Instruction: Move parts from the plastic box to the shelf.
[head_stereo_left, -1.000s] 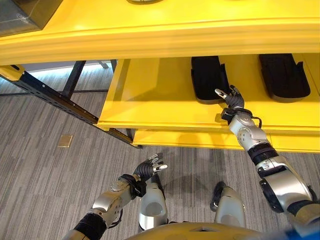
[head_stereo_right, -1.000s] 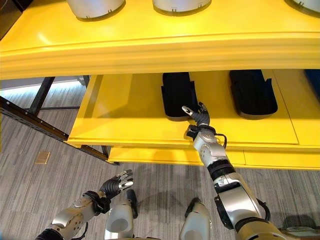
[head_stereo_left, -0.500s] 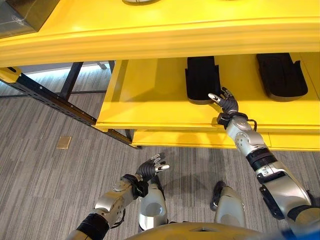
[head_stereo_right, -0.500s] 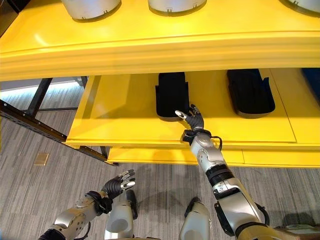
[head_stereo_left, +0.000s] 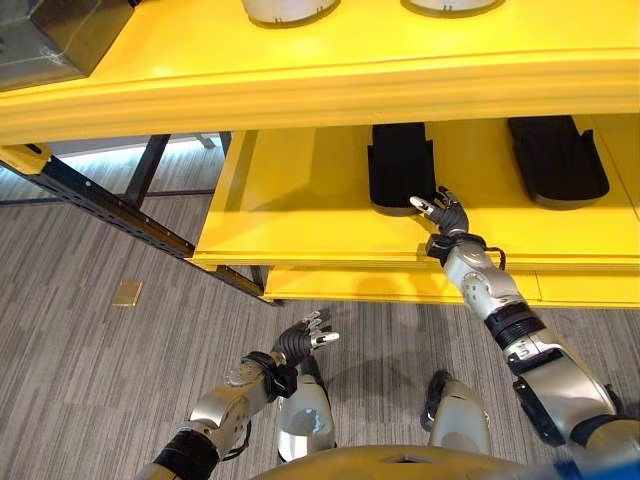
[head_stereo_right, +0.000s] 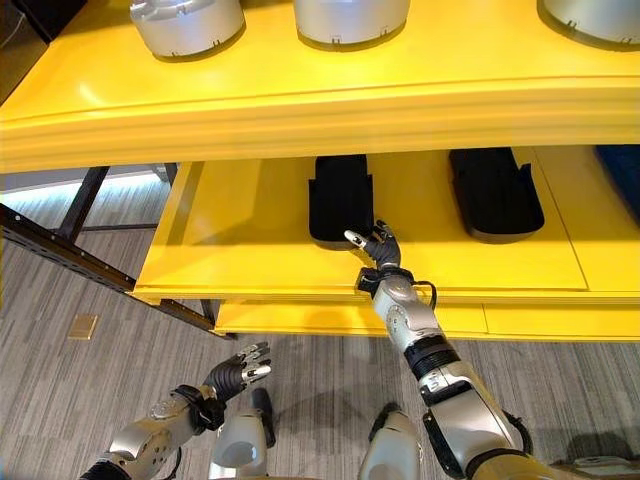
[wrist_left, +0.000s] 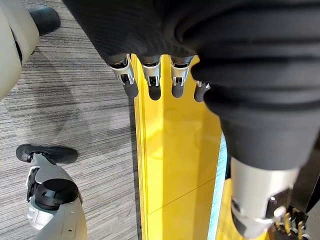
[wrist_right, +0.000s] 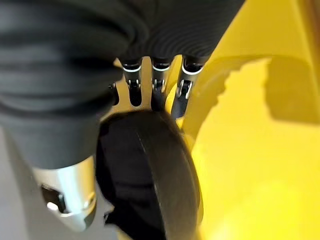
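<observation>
Yellow and glossy, the shelf (head_stereo_left: 300, 200) has smooth flat tiers with rounded front lips, and grey striped carpet floor (head_stereo_left: 90, 380) lies below it. On the middle tier lie two black parts, flat, matte and elongated with rounded ends. The nearer black part (head_stereo_left: 400, 165) lies lengthwise toward the back of the shelf, its rounded near end close to the shelf's front lip. The second black part (head_stereo_left: 557, 160) lies well apart from it on the same tier, farther along the shelf toward the robot's right.

The right hand (head_stereo_left: 443, 213) reaches over the front lip of the middle tier, its fingers straight and slightly spread, their dark tips at the near end of the nearer black part; in the right wrist view the fingers (wrist_right: 154, 82) stand just past the part's curved dark rim, holding nothing. Bare yellow surface lies open on both sides of that part.

The left hand (head_stereo_left: 303, 337) hangs low in front of the shelf, over the floor, its fingers relaxed and spread, empty.

On the top tier stand pale grey rounded parts (head_stereo_right: 188, 22), smooth like bowls, close to the front edge.
</observation>
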